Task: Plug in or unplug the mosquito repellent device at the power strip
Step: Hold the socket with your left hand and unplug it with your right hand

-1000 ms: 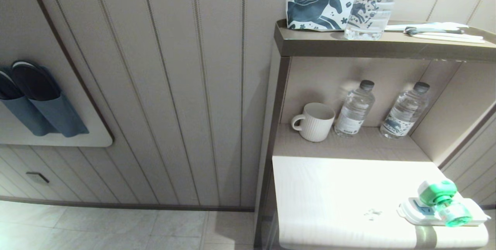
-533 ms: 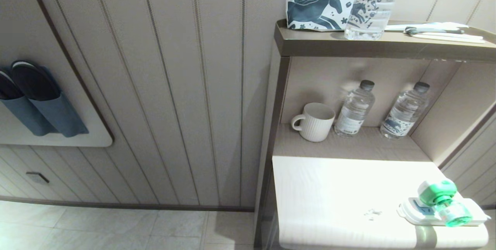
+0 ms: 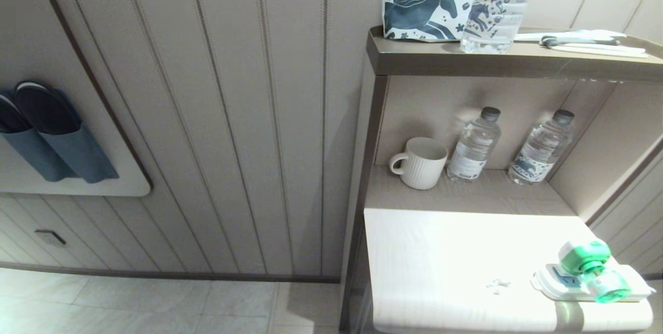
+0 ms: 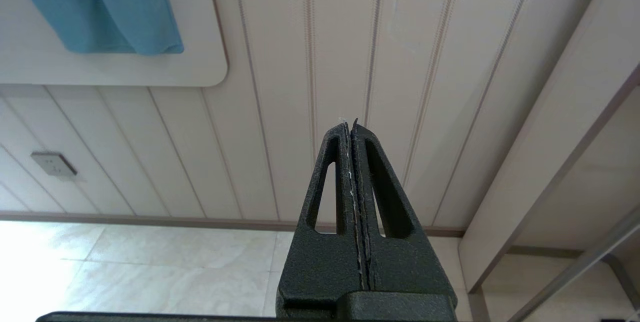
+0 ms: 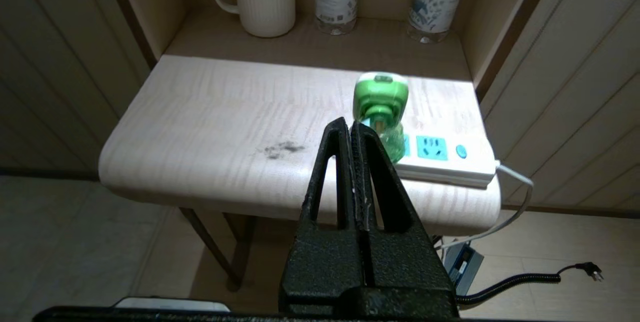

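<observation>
Repellent device (image 3: 590,269) sits plugged into power strip (image 3: 637,288), green cap up, small green bottle leaning toward the counter's front edge. In the right wrist view the device (image 5: 381,107) occupies a socket at the strip's (image 5: 440,162) inner end; one blue socket face and the round button (image 5: 461,151) beside it are free, and a white cord (image 5: 515,202) leaves the far end and drops off the counter.

Strip lies at the right front corner of the pale counter (image 3: 445,261). A small dark smudge (image 5: 281,149) marks the counter surface, well apart from the strip. Behind, on the lower shelf: a ribbed white mug (image 3: 420,162) and two water bottles (image 3: 474,145) (image 3: 541,147). On the top shelf: a horse-print pouch (image 3: 422,6) and a larger bottle (image 3: 500,5).

Right pincer (image 5: 351,130): jaws pressed together, holding nothing, hanging in front of the counter's edge and aimed at the device, not touching it. Left pincer (image 4: 351,130): jaws likewise together, empty, facing the panelled wall, away from the work. Neither arm shows in the head view.

Judgement: device is already seated, so the step in hand is unplugging, at the approach stage. Next move calls for parting the right pincer's jaws wide enough to span the white-and-green head, closing on the head rather than the bottle, then pulling straight out of the socket. Risk: the strip is loose and may lift with the plug.
</observation>
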